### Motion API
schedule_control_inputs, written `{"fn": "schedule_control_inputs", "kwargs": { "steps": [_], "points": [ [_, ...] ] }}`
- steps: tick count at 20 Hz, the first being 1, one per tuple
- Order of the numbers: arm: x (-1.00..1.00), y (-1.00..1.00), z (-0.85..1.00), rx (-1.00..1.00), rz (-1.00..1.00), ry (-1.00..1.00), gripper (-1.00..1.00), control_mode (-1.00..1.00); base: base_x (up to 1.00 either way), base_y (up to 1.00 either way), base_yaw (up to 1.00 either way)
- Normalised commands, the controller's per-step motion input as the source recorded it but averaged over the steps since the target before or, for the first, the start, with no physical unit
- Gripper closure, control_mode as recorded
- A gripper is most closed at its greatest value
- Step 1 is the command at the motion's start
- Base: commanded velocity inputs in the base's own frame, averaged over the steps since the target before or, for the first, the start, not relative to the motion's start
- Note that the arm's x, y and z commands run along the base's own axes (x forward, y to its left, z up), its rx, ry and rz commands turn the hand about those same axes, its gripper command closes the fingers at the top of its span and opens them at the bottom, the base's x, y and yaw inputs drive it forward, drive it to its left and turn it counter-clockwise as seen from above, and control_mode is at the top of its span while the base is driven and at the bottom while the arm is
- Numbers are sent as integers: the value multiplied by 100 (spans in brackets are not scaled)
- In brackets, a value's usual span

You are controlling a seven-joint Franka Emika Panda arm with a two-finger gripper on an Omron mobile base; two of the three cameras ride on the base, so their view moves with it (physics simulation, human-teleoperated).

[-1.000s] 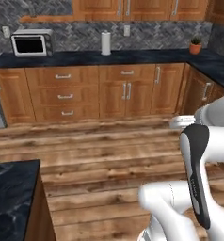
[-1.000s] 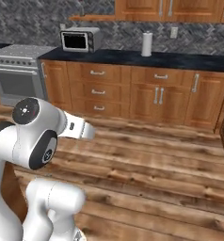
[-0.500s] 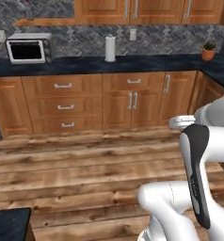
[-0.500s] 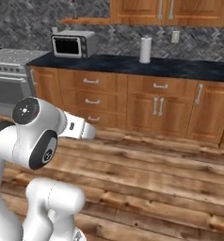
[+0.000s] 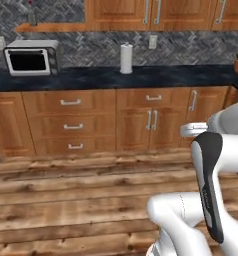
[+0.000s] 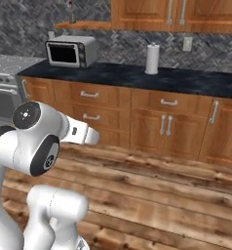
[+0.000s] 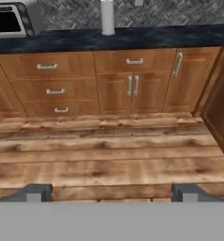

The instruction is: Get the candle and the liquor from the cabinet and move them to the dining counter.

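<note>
A: How far along is this?

B: Barely started, I'd judge. The end effector [image 7: 109, 193] stands wide with nothing between its tips, aimed at the wooden floor [image 7: 109, 160] before the lower drawer cabinets [image 5: 71, 122]. Neither item has been fetched.

A: Where are they?

B: High on the open wooden shelf [image 5: 48, 27] of the wall cabinet, above the microwave [image 5: 31, 57]. A small dark shape with a red top [image 6: 70, 10] stands at its far end in the right base view, probably the liquor; it is too small to be sure, and I cannot make out the candle.

A: What differs from a second ago?

B: Both base views have shifted, so the base has driven. The wall surface [image 5: 156, 75] with the paper towel roll [image 5: 126, 58] looms larger and nearer, and the dark island corner at the lower left of the left base view has dropped out of frame. The arm's pose looks unchanged, jaws as wide as before
</note>
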Motion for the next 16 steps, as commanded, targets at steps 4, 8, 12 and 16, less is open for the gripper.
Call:
{"fn": "schedule_control_inputs", "kwargs": {
  "steps": [4, 8, 12, 16],
  "points": [
    [0, 0, 0, 0, 0, 0, -100, 100, 87, 0, 17],
    [0, 0, 0, 0, 0, 0, -100, 100, 80, 0, 26],
    [0, 0, 0, 0, 0, 0, -100, 100, 75, 0, 32],
    [0, 0, 0, 0, 0, 0, -100, 100, 76, 3, 37]
  ]
}}
